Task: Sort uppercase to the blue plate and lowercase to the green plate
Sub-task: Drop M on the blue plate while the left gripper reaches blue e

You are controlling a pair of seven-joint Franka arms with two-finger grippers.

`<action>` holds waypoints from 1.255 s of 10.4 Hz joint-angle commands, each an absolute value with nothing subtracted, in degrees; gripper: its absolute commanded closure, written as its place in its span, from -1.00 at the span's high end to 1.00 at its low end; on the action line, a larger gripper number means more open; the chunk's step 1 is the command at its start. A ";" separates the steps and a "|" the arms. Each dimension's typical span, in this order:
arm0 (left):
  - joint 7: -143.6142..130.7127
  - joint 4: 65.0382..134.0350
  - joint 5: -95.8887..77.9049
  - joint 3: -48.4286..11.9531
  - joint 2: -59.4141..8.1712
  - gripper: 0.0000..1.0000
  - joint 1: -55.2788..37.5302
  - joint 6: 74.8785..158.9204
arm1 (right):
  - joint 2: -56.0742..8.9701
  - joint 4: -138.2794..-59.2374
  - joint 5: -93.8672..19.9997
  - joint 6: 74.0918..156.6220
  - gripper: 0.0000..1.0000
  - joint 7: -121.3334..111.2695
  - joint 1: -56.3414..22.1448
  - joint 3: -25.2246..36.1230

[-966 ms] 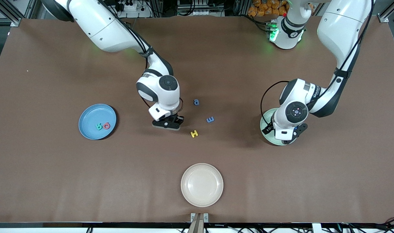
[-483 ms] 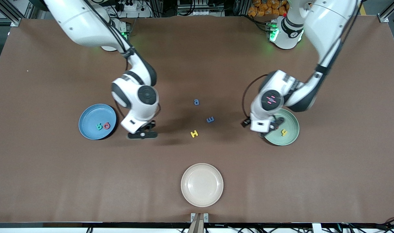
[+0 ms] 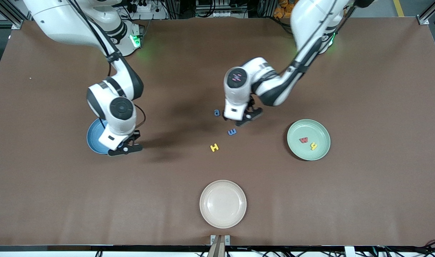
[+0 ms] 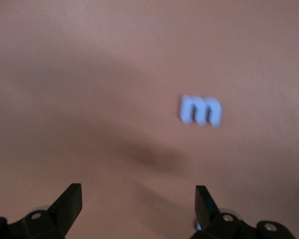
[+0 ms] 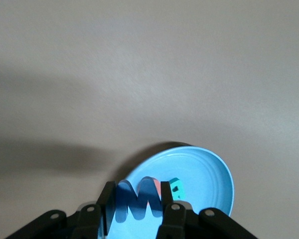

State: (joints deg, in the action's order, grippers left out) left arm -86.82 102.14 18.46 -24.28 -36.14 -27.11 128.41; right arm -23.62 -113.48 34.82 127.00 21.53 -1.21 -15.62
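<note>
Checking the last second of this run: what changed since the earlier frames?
The right gripper, shut on the blue W, carried it to the blue plate. The left gripper, open, left the green plate, uncovering red w and yellow h, and moved over blue m. Blue a, yellow H, cream plate stayed.

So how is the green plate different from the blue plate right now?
The green plate sits in the open toward the left arm's end of the table, while the blue plate is partly hidden under the right end effector. The green plate holds a red w and a yellow h; the blue plate holds a teal letter. Both are round, shallow and rimmed.
</note>
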 commanded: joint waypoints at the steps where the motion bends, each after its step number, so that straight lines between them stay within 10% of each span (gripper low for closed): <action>1: -87.10 98.61 23.70 -23.73 -40.16 1.00 -30.31 128.50 | -19.08 -123.46 34.80 136.36 -0.41 17.59 1.14 -12.94; 13: -73.14 98.09 20.76 -24.08 -43.59 1.00 -31.55 137.55 | -17.58 -129.38 31.48 145.81 0.13 13.97 0.79 -7.29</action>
